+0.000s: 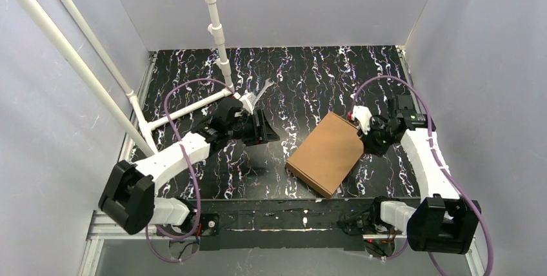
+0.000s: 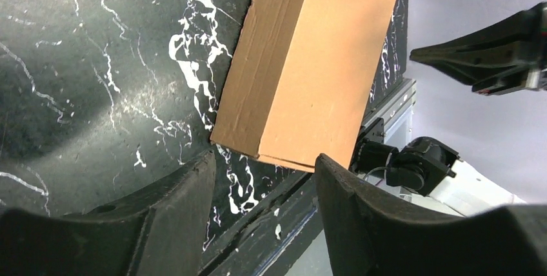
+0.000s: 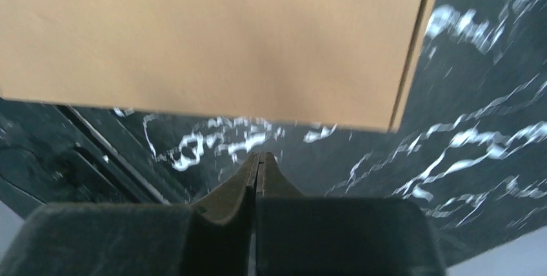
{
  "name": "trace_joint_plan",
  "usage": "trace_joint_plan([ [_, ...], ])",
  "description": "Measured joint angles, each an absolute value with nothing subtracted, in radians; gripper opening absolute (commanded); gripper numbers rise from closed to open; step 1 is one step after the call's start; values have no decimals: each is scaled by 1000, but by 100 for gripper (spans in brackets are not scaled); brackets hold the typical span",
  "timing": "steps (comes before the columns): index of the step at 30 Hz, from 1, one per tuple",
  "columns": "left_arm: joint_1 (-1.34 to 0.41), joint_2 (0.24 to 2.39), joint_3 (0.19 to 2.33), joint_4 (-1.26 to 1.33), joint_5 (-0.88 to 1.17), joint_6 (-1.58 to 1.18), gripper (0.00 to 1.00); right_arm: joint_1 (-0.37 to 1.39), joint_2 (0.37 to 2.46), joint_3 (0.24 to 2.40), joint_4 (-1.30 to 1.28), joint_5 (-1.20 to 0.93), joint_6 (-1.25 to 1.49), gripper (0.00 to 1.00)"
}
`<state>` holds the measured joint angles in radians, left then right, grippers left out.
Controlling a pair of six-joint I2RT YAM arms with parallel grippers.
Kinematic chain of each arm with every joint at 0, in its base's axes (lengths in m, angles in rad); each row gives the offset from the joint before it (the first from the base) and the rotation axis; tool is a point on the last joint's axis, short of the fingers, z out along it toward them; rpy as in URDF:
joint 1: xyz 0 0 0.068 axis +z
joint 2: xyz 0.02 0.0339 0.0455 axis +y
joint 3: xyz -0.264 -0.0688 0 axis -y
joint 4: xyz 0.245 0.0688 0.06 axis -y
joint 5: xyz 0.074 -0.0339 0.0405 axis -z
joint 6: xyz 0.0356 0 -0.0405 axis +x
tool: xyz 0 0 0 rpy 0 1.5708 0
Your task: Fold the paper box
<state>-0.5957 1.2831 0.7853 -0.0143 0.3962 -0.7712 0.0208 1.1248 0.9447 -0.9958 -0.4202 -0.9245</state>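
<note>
The paper box (image 1: 326,152) is a closed brown cardboard mailer lying flat and turned at an angle near the table's front edge. In the left wrist view the paper box (image 2: 309,63) lies ahead of my left gripper (image 2: 264,166), which is open, empty and apart from it. That left gripper (image 1: 263,128) hovers to the box's left. My right gripper (image 1: 362,135) is by the box's right side. In the right wrist view the right gripper (image 3: 259,157) is shut on nothing, just short of the paper box (image 3: 206,37).
A white pipe frame (image 1: 216,37) stands at the back left, with a metal wrench-like piece (image 1: 258,92) at its foot. Grey walls enclose the black marbled table (image 1: 303,76). The metal front rail (image 1: 284,215) runs just below the box.
</note>
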Motion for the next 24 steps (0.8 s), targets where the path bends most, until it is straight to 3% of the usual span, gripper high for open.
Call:
trace_joint_plan([
  [8,-620,1520,925,-25,373,-724,51,-44,1149,715,-944,-270,-1004,1],
  [13,-624,1666,952,-24,366,-722,50,-10,1291,699,-723,-304,-871,2],
  [20,-626,1681,968,-93,308,-719,52,193,1413,878,-373,-415,-509,5],
  [24,-625,1588,978,-175,235,-687,53,208,1463,989,-307,-384,-415,10],
])
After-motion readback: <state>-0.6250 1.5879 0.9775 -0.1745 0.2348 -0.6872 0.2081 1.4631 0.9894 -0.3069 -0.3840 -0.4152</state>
